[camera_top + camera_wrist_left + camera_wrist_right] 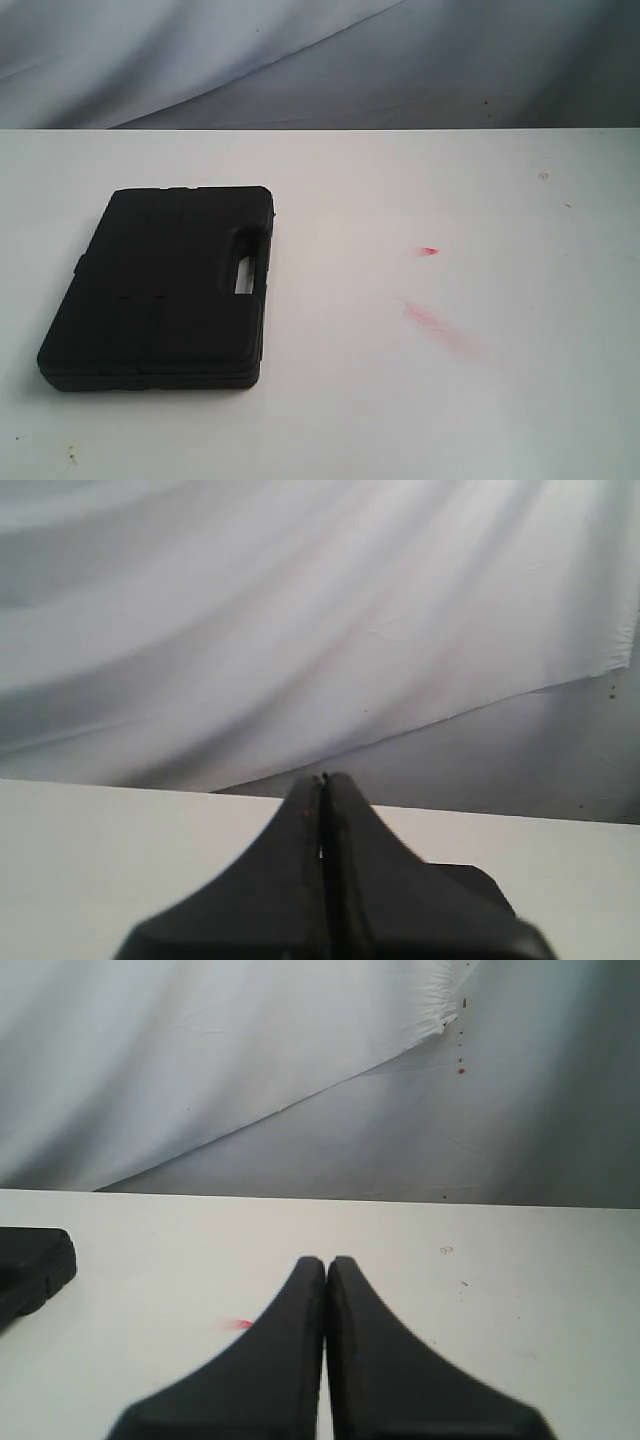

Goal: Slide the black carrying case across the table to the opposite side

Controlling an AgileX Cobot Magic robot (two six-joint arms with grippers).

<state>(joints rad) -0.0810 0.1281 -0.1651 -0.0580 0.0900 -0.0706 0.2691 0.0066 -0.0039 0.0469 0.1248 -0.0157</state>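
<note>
The black carrying case (pixel 165 285) lies flat on the left part of the white table (pixel 450 400), its handle slot facing the middle. Neither arm shows in the exterior view. In the left wrist view my left gripper (pixel 323 778) is shut with nothing between its fingers, and a corner of the case (pixel 470 878) peeks out behind it. My right gripper (pixel 326 1262) is shut and empty above the bare table, with an end of the case (pixel 32 1265) off to one side and apart from it.
Red smears (pixel 435 320) and a small red mark (pixel 429 250) stain the table right of the case. A few specks (pixel 543 176) dot the far right. A grey-white cloth backdrop (pixel 320 60) hangs behind the table's far edge.
</note>
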